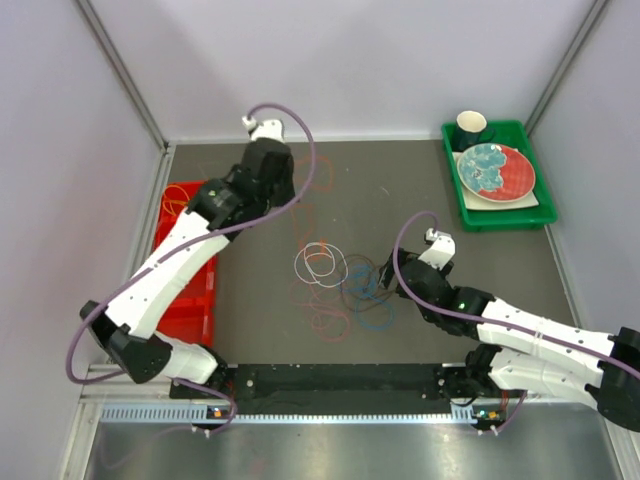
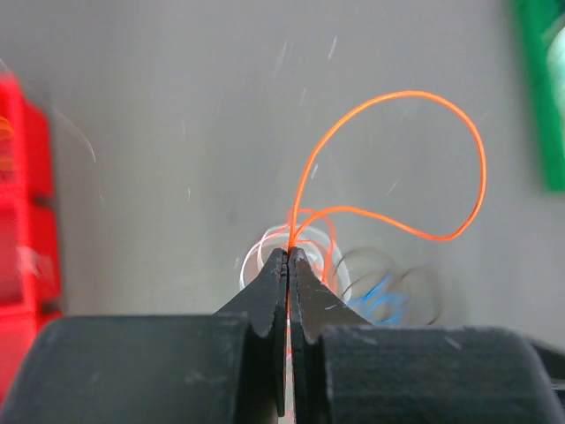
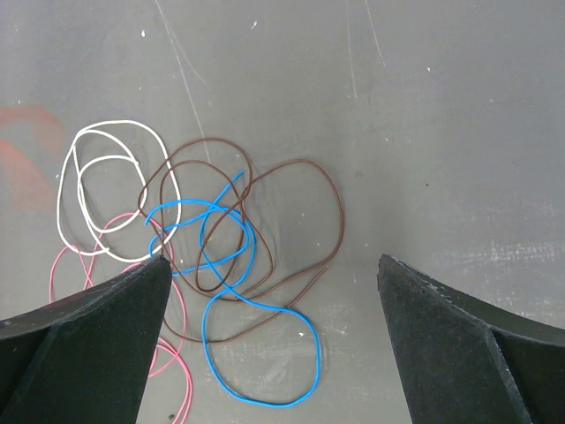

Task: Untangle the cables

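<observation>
From above, the pile of cables lay in the middle of the table. The white cable sat at the pile's 10 o'clock edge. A red bin stood at 9 o'clock. A green tray with a plate and a cup stood at 2 o'clock. The left arm reached up toward 11 o'clock, and the right arm came in from 4 o'clock.

The left arm's camera showed the left gripper pressed tight together. It pinched the orange cable, which looped up toward 1 o'clock. The pile looked blurry far below. I think it was held high so it came free of the others.

The right arm's camera showed the right gripper spread wide, holding nothing. Below it, the brown cable and the blue cable crossed each other. White lay at 10 o'clock and the pink cable at 8 o'clock. It probably hung there ready to grab one more.
</observation>
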Robot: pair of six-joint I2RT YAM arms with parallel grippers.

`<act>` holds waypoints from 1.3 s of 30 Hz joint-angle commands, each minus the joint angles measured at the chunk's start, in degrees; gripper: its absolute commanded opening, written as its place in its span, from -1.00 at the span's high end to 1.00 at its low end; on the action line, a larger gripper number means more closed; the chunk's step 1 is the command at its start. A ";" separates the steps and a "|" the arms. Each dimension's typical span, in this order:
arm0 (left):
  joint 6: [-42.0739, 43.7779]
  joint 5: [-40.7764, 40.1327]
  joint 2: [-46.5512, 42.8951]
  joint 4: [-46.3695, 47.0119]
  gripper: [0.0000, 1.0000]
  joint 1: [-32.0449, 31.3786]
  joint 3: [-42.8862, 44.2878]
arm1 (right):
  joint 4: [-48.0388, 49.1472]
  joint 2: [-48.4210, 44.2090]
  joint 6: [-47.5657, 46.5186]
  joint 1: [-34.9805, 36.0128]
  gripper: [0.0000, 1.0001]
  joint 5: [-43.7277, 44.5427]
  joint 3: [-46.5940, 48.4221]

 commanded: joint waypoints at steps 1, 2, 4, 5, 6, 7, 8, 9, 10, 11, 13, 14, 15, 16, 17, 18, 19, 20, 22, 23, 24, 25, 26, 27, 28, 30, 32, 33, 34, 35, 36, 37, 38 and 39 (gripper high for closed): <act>2.95 -4.26 -3.86 -3.64 1.00 0.29 11.60 | 1.42 0.30 -0.62 -0.38 -0.98 0.28 2.85; 3.13 -4.61 -4.31 -3.90 1.00 0.29 12.56 | 1.42 0.38 -0.70 -0.38 -0.97 0.28 2.76; 3.40 -6.19 -5.53 -4.43 1.00 0.29 13.10 | 1.42 0.39 -0.70 -0.38 -0.97 0.28 2.76; 3.49 -6.72 -6.06 -4.52 1.00 0.29 12.41 | 1.42 0.30 -0.70 -0.38 -0.98 0.28 2.76; 3.49 -8.20 -7.29 -4.43 1.00 0.29 9.70 | 1.42 0.30 -0.62 -0.30 -0.98 0.28 2.85; 3.40 -8.91 -7.91 -4.17 1.00 0.29 7.85 | 1.51 0.30 -0.70 -0.38 -0.98 0.28 2.76; 3.22 -9.62 -8.61 -4.26 1.00 0.29 5.83 | 1.42 0.30 -0.62 -0.38 -0.98 0.28 2.85; 2.88 -10.32 -9.75 -4.26 1.00 0.29 1.72 | 1.33 0.30 -0.61 -0.38 -0.98 0.19 2.76; 2.35 -11.72 -10.37 -4.26 1.00 0.29 -0.32 | 1.33 0.21 -0.70 -0.38 -0.97 0.10 2.85; 2.00 -12.17 -11.07 -4.34 1.00 0.29 -2.17 | 1.25 0.21 -0.70 -0.38 -0.97 0.10 2.76; 1.03 -13.83 -12.65 -4.78 1.00 0.64 -6.40 | 1.25 0.04 -0.70 -0.38 -0.98 -0.07 2.68; 0.59 -14.36 -13.01 -5.13 1.00 1.17 -7.80 | 1.25 -0.05 -0.62 -0.38 -0.98 0.01 2.59; 0.50 -14.63 -13.62 -5.31 1.00 1.61 -8.25 | 1.33 -0.05 -0.70 -0.38 -0.97 0.01 2.59; 0.59 -14.89 -13.80 -5.83 1.00 2.13 -8.43 | 1.33 -0.05 -0.70 -0.38 -0.97 0.01 2.67; 0.59 -15.07 -13.71 -6.10 1.00 3.18 -8.34 | 1.33 -0.05 -0.70 -0.38 -0.97 0.01 2.68; 1.20 -15.25 -13.80 -6.28 1.00 3.72 -7.91 | 1.33 0.03 -0.70 -0.38 -0.97 0.01 2.59; 1.38 -15.51 -13.80 -6.45 1.00 4.24 -7.56 | 1.33 0.03 -0.70 -0.38 -0.98 0.01 2.59; 1.64 -16.03 -13.63 -6.71 1.00 5.64 -6.86 | 1.33 -0.05 -0.70 -0.38 -0.98 0.01 2.67; 2.52 -16.48 -13.10 -6.72 1.00 7.40 -6.24 | 1.33 -0.05 -0.62 -0.38 -0.97 0.01 2.59; 2.87 -16.39 -12.92 -6.72 1.00 9.41 -5.71 | 1.25 0.03 -0.53 -0.38 -0.98 0.01 2.59; 3.13 -16.30 -12.05 -6.80 1.00 10.48 -5.27 | 1.33 -0.05 -0.61 -0.38 -0.97 0.01 2.67; 3.31 -16.04 -11.70 -6.72 1.00 11.62 -4.92 | 1.25 0.03 -0.61 -0.38 -0.97 0.01 2.59; 3.57 -15.95 -11.34 -6.54 1.00 13.63 -4.22 | 1.25 0.03 -0.61 -0.38 -0.97 0.10 2.67; 3.66 -16.30 -10.73 -6.28 1.00 14.52 -3.78 | 1.25 0.03 -0.61 -0.38 -0.97 0.01 2.76; 3.75 -16.30 -10.55 -5.93 1.00 15.31 -3.42 | 1.25 -0.05 -0.61 -0.38 -0.97 0.01 2.76; 4.54 -16.65 -10.11 -4.27 1.00 17.43 -2.46 | 1.24 -0.05 -0.70 -0.38 -0.98 -0.08 2.68; 4.98 -16.74 -9.76 -3.21 1.00 19.27 -0.97 | 1.25 0.04 -0.70 -0.38 -0.97 -0.08 2.76; 4.98 -17.61 -9.06 -2.85 1.00 19.89 -0.35 | 1.33 0.21 -0.70 -0.38 -0.97 -0.08 2.85; 4.98 -17.88 -8.62 -2.76 1.00 20.68 0.35 | 1.25 0.38 -0.70 -0.38 -0.98 -0.08 2.85; 4.98 -17.80 -7.75 -2.59 1.00 22.42 1.75 | 1.25 0.39 -0.79 -0.38 -0.97 -0.16 2.85; 4.98 -17.62 -7.22 -2.59 1.00 23.40 2.46 | 1.16 0.47 -0.79 -0.38 -0.98 -0.16 2.94; 4.81 -17.62 -6.78 -2.67 1.00 25.32 3.16 | 1.16 0.56 -0.79 -0.47 -0.97 -0.16 3.11; 4.72 -17.45 -5.90 -2.59 1.00 26.21 4.65 | 1.16 0.56 -0.70 -0.38 -0.97 -0.16 3.12; 4.37 -17.36 -5.46 -2.76 1.00 27.18 5.36 | 1.16 0.56 -0.79 -0.38 -0.97 -0.16 3.03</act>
